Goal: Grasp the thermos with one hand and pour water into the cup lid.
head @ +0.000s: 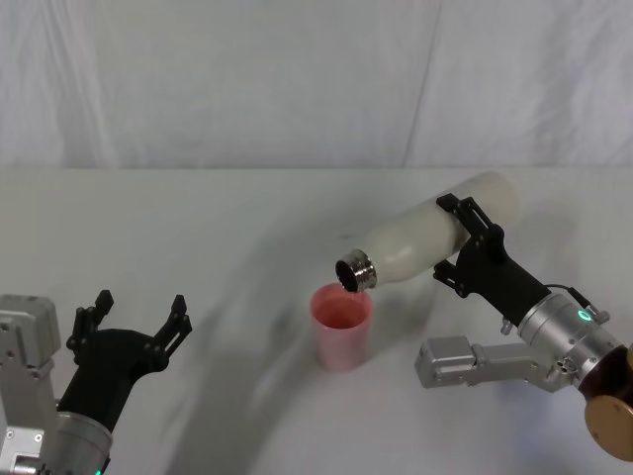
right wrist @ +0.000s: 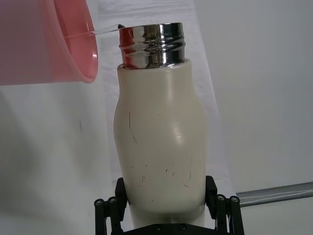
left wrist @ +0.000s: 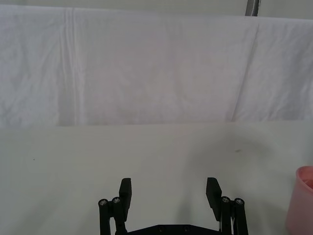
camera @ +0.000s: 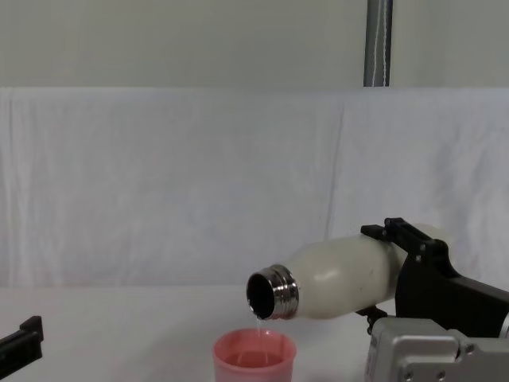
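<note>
White cloth backs the table [head: 198, 228] — the right gripper [head: 473, 242] clamps the tilted thermos [head: 435, 237], trickling into the cup lid [head: 342, 325]; overtilting could overshoot the rim. The left gripper [head: 129, 322] idles, spread.

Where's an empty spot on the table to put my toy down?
Bare table lies behind the open left claw, left of the small pink plastic cup. It is crowded at the cup, where the right claw tips the tall cream-white steel-necked bottle.
</note>
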`<action>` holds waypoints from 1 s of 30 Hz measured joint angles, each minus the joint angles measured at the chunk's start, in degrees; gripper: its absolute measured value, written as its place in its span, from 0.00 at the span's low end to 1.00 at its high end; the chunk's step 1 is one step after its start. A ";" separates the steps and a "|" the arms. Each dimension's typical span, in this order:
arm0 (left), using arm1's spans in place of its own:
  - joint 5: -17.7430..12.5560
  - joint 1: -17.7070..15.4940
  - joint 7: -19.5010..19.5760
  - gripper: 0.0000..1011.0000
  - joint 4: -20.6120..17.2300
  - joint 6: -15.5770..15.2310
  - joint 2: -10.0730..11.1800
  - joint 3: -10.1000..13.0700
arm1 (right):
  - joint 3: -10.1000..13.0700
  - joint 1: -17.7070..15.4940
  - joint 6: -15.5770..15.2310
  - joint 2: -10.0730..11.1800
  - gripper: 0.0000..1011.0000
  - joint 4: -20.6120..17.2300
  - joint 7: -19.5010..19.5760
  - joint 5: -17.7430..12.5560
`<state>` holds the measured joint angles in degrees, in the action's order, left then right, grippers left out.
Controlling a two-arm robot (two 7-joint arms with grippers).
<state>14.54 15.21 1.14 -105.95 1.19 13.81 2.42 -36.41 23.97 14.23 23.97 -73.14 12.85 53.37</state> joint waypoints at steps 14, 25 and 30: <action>0.00 0.00 0.00 0.99 0.00 0.00 0.00 0.00 | 1.21 -0.47 3.14 -0.24 0.95 -0.98 -3.12 -5.06; 0.00 0.00 0.00 0.99 0.00 0.00 0.00 0.00 | 6.42 -3.50 4.45 -2.43 0.95 -2.95 -9.54 -17.37; 0.00 0.00 0.00 0.99 0.00 0.00 0.00 0.00 | 9.40 -4.75 4.17 -3.79 0.95 -3.73 -12.22 -23.19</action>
<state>14.54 15.21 1.14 -105.95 1.19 13.80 2.41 -27.01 19.22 18.40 20.17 -76.87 0.63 30.18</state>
